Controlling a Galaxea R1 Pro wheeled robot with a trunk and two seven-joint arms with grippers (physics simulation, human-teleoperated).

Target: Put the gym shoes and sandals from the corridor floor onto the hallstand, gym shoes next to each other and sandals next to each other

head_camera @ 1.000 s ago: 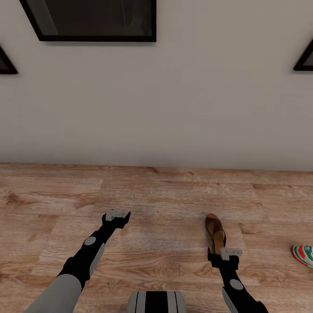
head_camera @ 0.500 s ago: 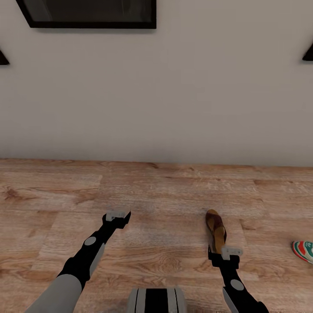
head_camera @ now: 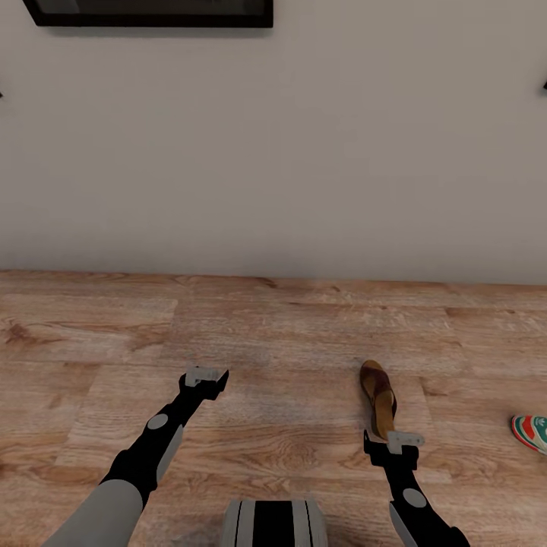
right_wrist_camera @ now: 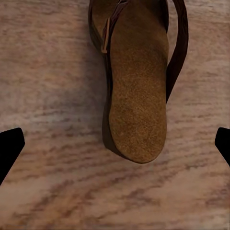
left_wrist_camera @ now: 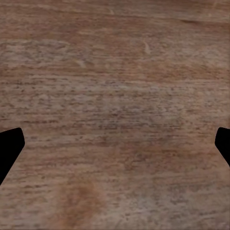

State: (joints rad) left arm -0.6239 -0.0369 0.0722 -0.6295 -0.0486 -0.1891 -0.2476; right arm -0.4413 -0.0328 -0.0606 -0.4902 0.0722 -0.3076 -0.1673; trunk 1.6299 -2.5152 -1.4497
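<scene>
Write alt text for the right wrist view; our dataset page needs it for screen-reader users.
A flat dark brown leather sandal with a tan insole lies on light brown wood-plank flooring, directly ahead of the right gripper. The black tips of the gripper's two fingers sit wide apart at the picture's edges, open, with the sandal's rounded end between them and untouched.

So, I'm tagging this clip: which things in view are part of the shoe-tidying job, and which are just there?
Job:
- sandal on the floor, just ahead of the open right hand
- gym shoe at the right edge
- open left hand, over bare floor

Just there:
- wall
- picture frame
</scene>
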